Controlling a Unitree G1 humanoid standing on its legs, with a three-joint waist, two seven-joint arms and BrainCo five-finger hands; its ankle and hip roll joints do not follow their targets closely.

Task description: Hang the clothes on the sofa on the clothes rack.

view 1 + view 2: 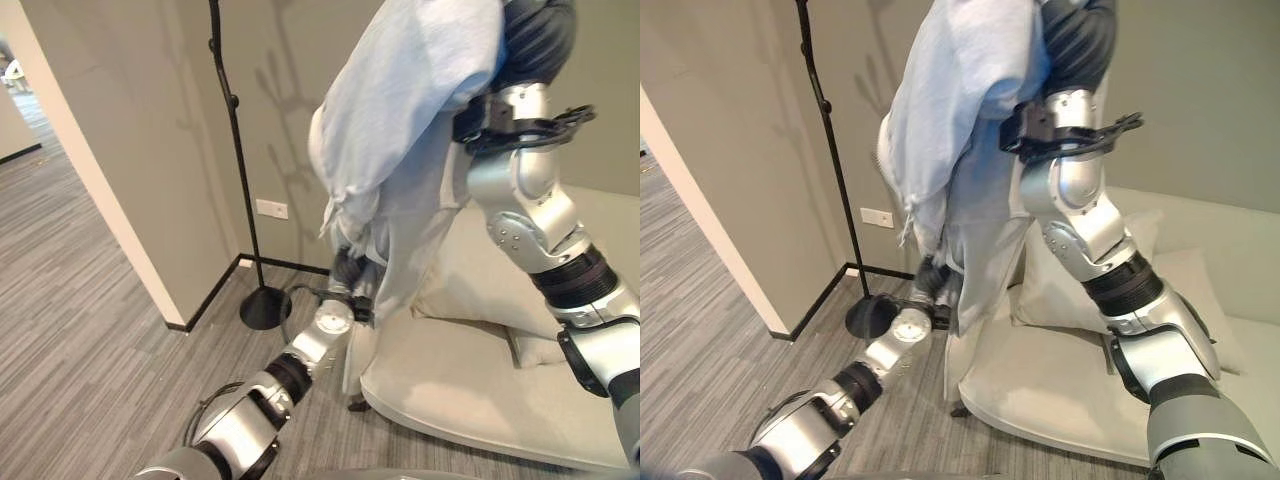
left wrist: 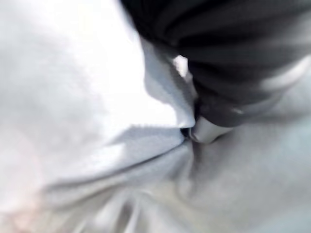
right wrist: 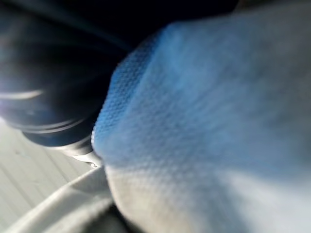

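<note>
Pale cream sofa [image 1: 470, 400] fills the corner beside the wall, with a cushion [image 1: 1060, 290] leaning at its back. Above its front edge hangs the light blue garment [image 1: 400, 130], draped over my raised right hand [image 1: 535, 40] and trailing down to the sofa's front edge. My right hand's dark cover sits at the top of the cloth; the fingers are nearly closed on the fabric. My left hand [image 1: 352, 275] reaches up into the garment's lower folds, and its fingers are closing there, nearly shut. Beside the sofa, near the wall, stands the thin black clothes rack [image 1: 240, 170] on its round base, apart from the garment.
</note>
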